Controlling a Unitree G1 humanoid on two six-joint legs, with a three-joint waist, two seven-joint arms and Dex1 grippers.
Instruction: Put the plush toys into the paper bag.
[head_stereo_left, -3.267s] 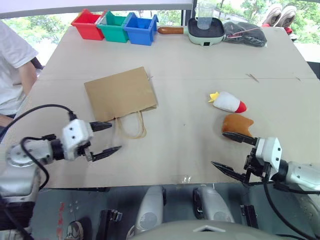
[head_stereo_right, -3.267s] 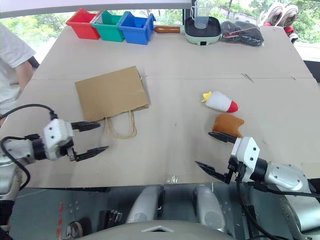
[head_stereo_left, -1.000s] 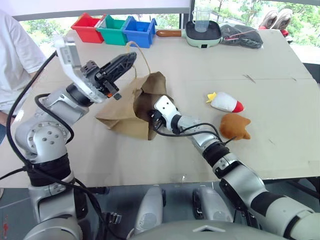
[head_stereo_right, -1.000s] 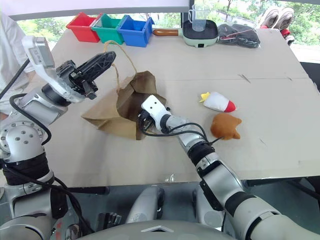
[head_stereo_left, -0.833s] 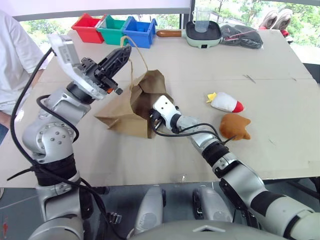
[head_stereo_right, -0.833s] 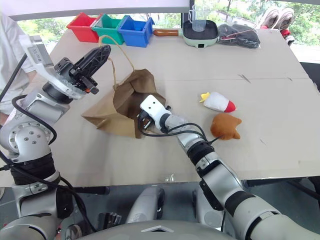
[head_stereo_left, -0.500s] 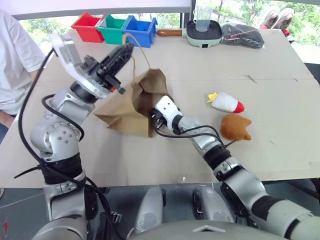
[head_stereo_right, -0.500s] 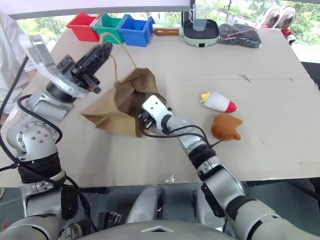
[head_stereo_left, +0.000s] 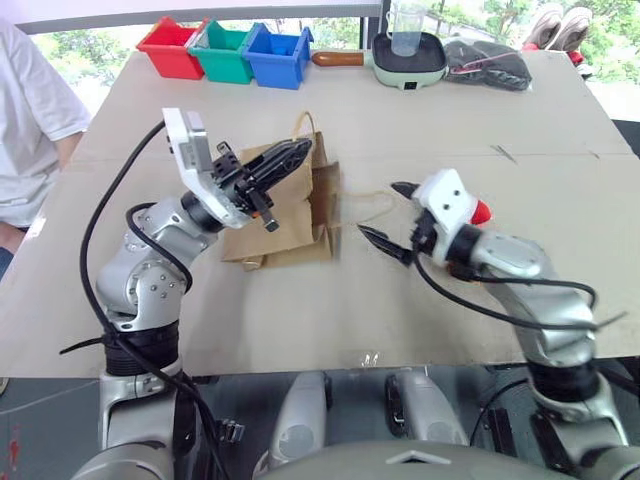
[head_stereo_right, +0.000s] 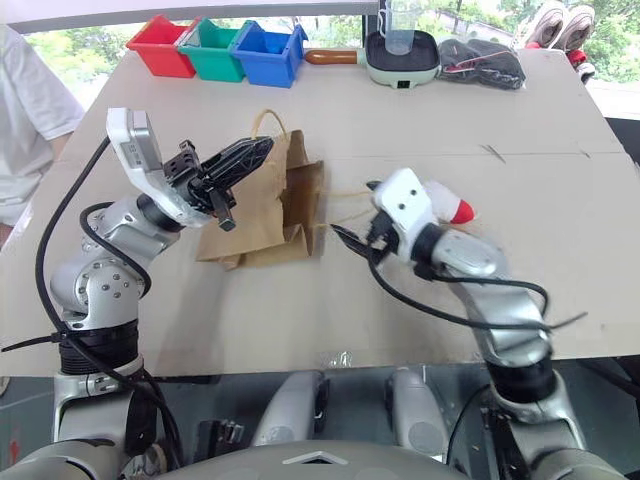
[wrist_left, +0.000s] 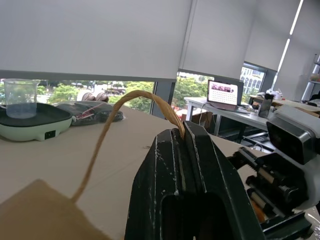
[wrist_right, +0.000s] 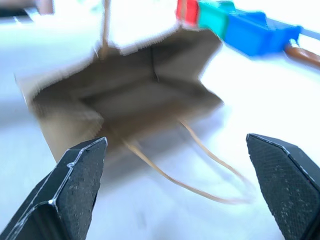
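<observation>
**Bag held up by one handle, mouth toward the open right fingers**

The right gripper (head_stereo_left: 392, 222), fingers spread wide and empty, hovers just beside the mouth of the brown kraft paper bag (head_stereo_left: 300, 215), whose loose tan loop handle (wrist_right: 200, 167) lies on the beige surface (head_stereo_left: 300, 310). The left gripper (head_stereo_left: 290, 155) pinches the bag's other twisted handle (wrist_left: 131, 107) between closed fingers. Behind the right gripper, well apart from the bag, peeks the white rocket plush's red tip (head_stereo_right: 461, 212).

A wide tan table (head_stereo_left: 560, 290) carries everything; the paper bag (head_stereo_left: 300, 215) lies on its side near the middle; red, green and blue bins (head_stereo_left: 228, 50) line the far edge beside a pale green pan (head_stereo_left: 412, 52) and a dark bundle (head_stereo_left: 488, 62); a rocket plush toy's red tip (head_stereo_left: 482, 211) shows right of centre.
</observation>
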